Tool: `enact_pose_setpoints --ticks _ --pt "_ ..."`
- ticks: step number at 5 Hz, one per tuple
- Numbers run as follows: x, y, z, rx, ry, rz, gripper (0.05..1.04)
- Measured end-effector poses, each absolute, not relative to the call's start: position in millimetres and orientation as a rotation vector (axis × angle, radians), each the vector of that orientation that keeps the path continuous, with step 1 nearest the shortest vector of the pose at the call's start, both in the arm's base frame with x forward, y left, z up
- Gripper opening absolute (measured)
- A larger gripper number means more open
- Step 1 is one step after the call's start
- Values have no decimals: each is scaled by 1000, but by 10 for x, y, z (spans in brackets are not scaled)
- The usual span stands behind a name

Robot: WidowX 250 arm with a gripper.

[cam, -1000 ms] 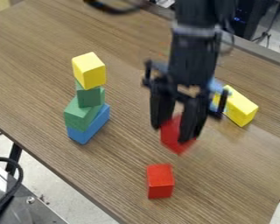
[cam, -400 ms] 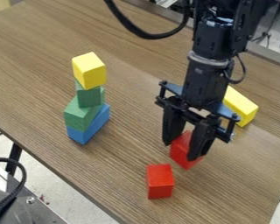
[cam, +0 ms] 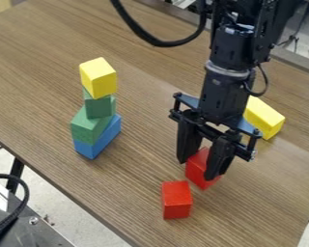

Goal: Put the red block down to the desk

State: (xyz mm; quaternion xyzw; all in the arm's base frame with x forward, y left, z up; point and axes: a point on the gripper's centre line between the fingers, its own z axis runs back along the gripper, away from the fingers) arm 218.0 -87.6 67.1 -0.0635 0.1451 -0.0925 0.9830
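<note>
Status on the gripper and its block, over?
Gripper closed on red block. Block low over desk, contact unclear. Second red block close by, camera side.

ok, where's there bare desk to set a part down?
Free: the desk between the stacked blocks and gripper, plus the wide stretch beyond those stacked blocks. Crowded: at the gripper, its held red block close to the loose red block.

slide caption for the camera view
Gripper holds a red block near a second red block on the wood-grain desk.
</note>
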Motion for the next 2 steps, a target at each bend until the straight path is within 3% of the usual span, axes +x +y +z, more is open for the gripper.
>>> enact_pose_setpoints --ticks 2 --pt "2233 -966 599 -119 291 -226 529"
